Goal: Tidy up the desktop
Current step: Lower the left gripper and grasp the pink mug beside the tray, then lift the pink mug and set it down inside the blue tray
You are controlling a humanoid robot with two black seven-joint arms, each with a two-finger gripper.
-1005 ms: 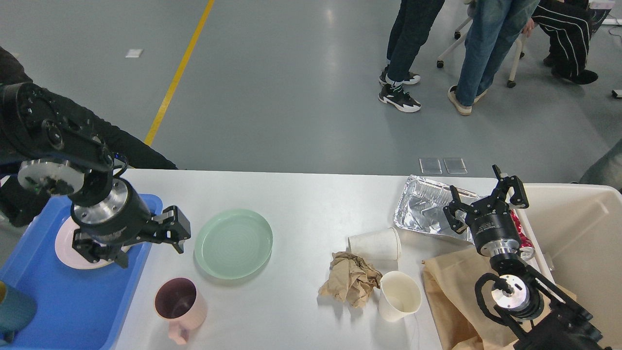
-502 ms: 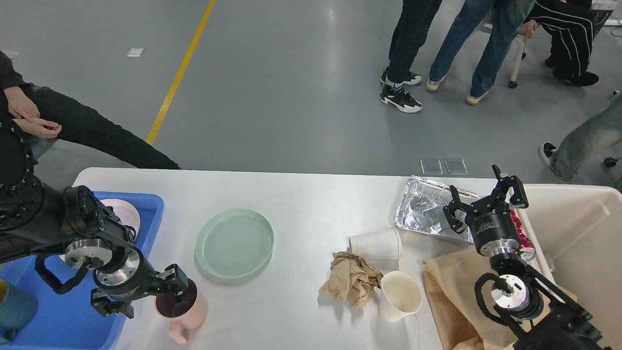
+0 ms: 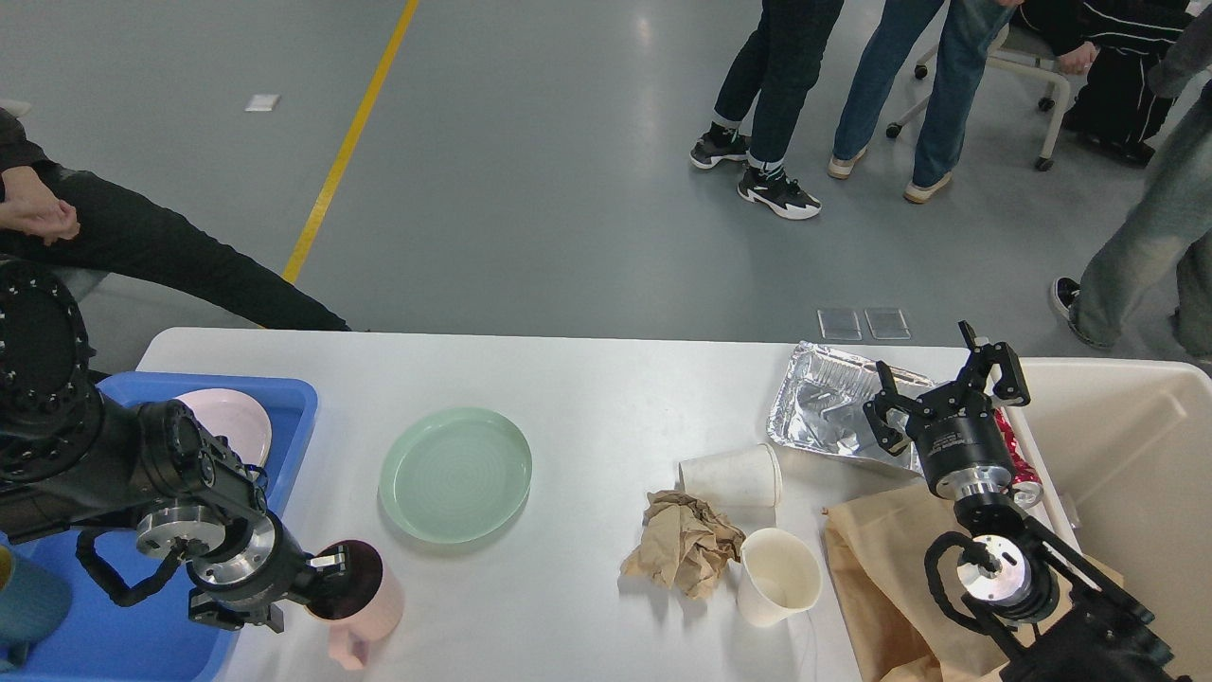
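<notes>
The white desktop (image 3: 606, 398) holds a green plate (image 3: 455, 474), a pink mug (image 3: 365, 606), a paper cup on its side (image 3: 731, 475), crumpled brown paper (image 3: 684, 554), an upright white cup (image 3: 778, 589), a foil tray (image 3: 824, 407) and a brown paper bag (image 3: 881, 587). My left gripper (image 3: 284, 592) is low at the mug's left rim. Its jaws are spread, with one finger (image 3: 329, 565) at the rim. My right gripper (image 3: 939, 390) is open and empty above the foil tray's right end, beside a red can (image 3: 1021, 459).
A blue tray (image 3: 289, 417) at the left holds a pink plate (image 3: 232, 421) and a teal cup (image 3: 28, 601). A beige bin (image 3: 1117, 455) stands at the right edge. A seated person is at the far left, and several people stand beyond the table.
My left arm has swung from over the blue tray down and forward to the pink mug's rim. My right arm has not moved. The people behind have shifted.
</notes>
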